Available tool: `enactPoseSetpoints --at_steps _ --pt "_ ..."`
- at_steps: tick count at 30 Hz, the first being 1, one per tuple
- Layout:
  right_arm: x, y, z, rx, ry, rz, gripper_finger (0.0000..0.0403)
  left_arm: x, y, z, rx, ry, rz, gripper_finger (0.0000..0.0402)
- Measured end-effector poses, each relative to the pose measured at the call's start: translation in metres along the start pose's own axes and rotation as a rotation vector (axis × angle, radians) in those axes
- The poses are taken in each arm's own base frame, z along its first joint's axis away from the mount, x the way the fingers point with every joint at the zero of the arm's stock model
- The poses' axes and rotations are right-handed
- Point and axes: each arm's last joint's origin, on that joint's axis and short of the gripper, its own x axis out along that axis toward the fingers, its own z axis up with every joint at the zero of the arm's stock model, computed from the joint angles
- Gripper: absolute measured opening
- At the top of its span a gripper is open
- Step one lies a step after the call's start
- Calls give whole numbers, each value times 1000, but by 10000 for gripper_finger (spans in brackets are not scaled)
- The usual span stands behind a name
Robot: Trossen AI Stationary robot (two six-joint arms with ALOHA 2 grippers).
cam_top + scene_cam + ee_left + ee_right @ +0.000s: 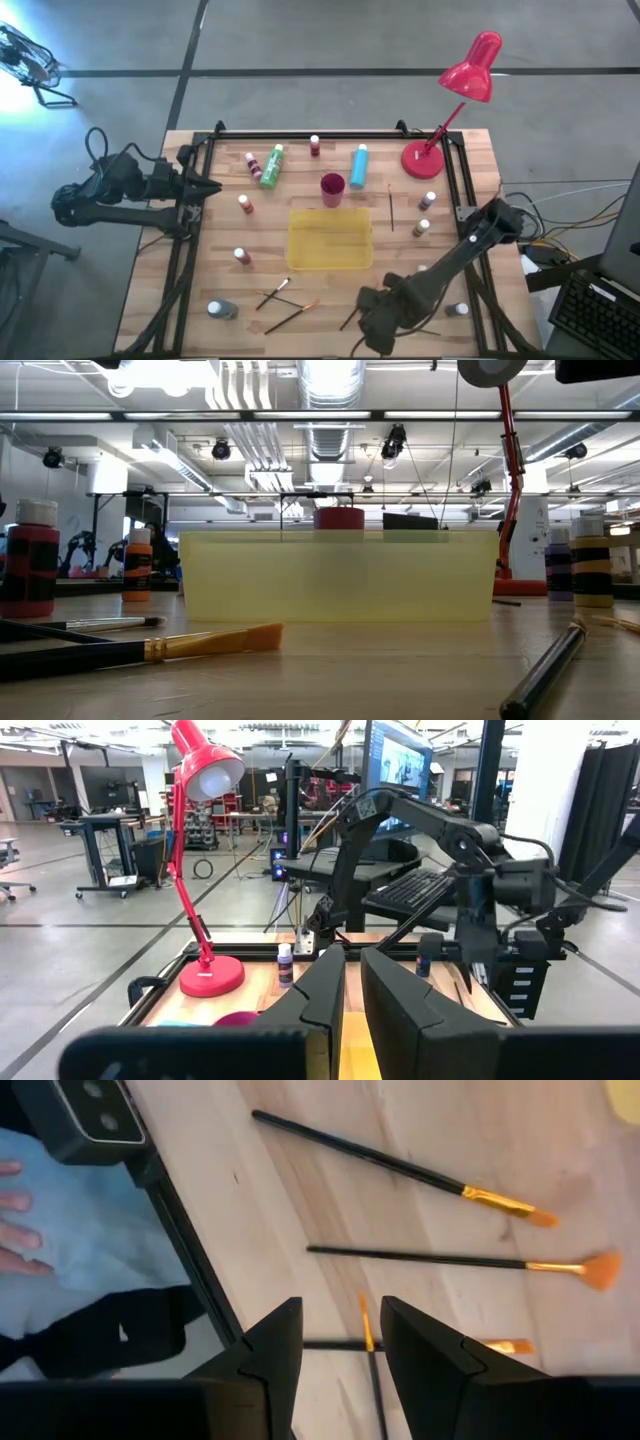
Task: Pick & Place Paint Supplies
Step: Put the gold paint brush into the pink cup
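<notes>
Small paint bottles stand upright around the table, among them a green one (271, 165) and a light blue one (358, 167). Thin dark-handled brushes with orange tips (272, 293) (290, 317) lie flat near the front edge. My right gripper (374, 322) hangs over that edge, pointing down and open. In its wrist view the right gripper (340, 1355) is above two crossed brushes (366, 1335), with a fan brush (450, 1260) and another brush (400, 1165) beyond. My left gripper (212, 187) waits level at the left, slightly open.
A flat yellow tray (300, 262) lies mid-table with a magenta cup (332, 187) behind it. A red desk lamp (425, 158) stands at the far right. A black frame rail (190, 1250) runs along the front edge. Beyond it a person's hand (15, 1200) shows.
</notes>
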Motion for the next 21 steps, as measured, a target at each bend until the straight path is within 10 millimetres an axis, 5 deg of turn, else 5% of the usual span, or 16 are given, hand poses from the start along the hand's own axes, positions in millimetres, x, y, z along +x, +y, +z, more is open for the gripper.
enactPoseSetpoints --at_steps 10,21 --pt "31 11 -20 -34 53 -70 155 0 0 0 0 0 0 46" --pt "54 -1 -28 -45 43 -148 180 0 0 0 0 0 0 46"
